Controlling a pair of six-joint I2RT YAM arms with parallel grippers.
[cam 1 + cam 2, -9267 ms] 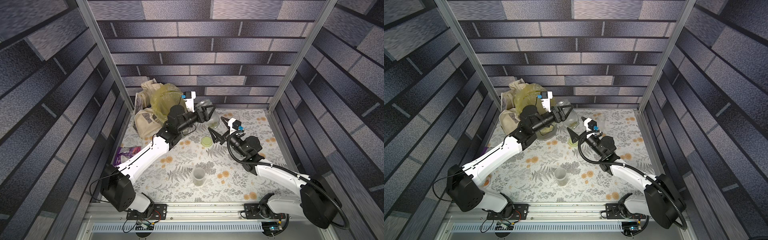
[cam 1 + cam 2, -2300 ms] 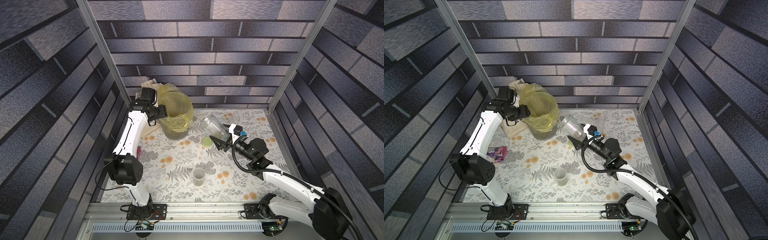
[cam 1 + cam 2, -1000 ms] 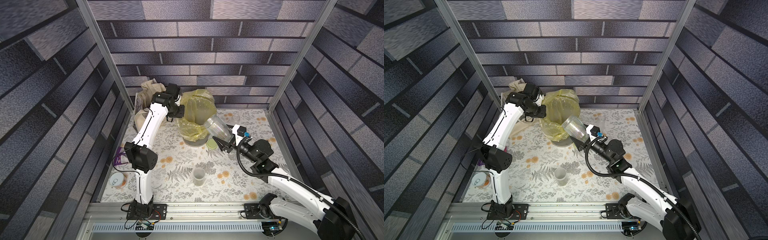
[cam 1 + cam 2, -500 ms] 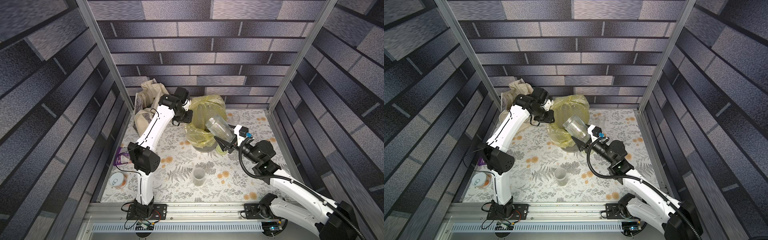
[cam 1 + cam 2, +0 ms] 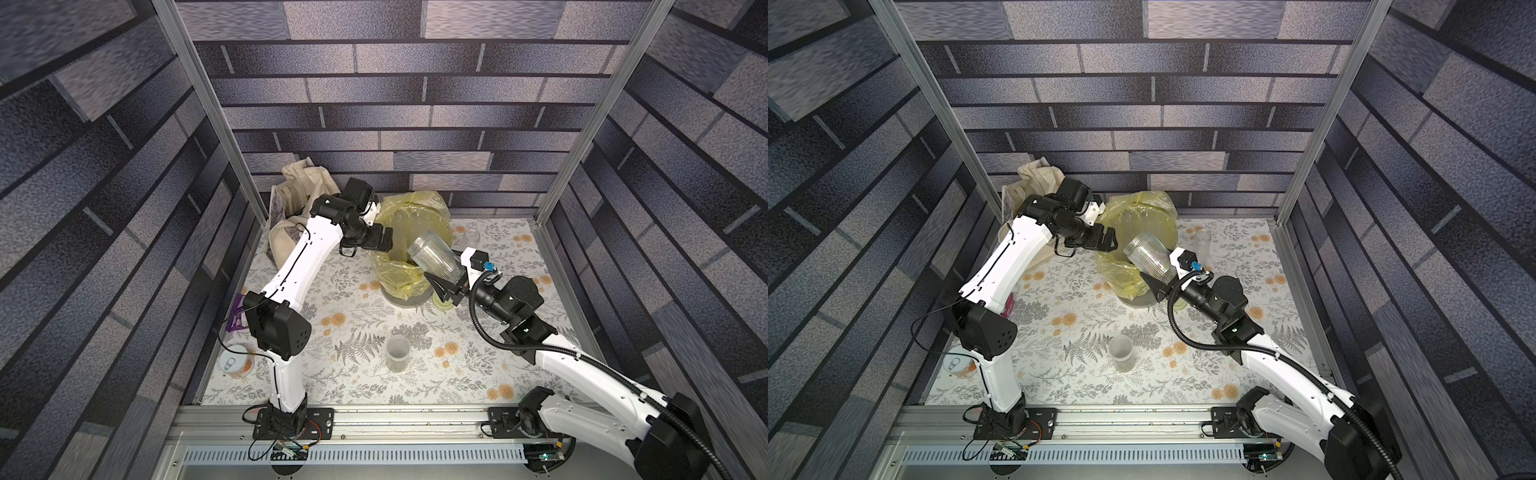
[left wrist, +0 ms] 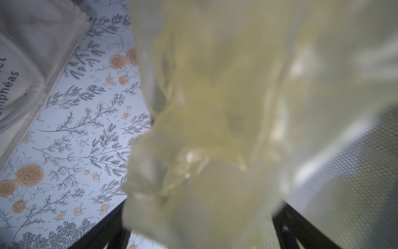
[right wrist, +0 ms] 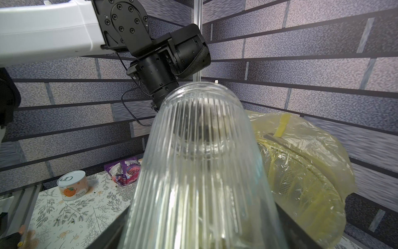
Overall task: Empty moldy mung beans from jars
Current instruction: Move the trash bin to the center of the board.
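Note:
My right gripper is shut on the wide ribbed clear jar, holding it tilted against the near right side of the yellow-lined grey bin. Whether mung beans are inside it I cannot tell. My left gripper is open at the bin's left rim, with bag plastic between its spread jaws. A tall slim jar stands front centre. A short jar stands back right. The lime-green lid lies under my right gripper.
A beige cloth bag slumps in the back left corner. A pull-tab tin can and a purple packet sit along the left edge. Metal posts and brick-pattern walls close in the floral table.
My left arm has drawn the bin rightward to the table's middle, beside the held jar, and its jaws have opened. The right gripper has closed on the jar.

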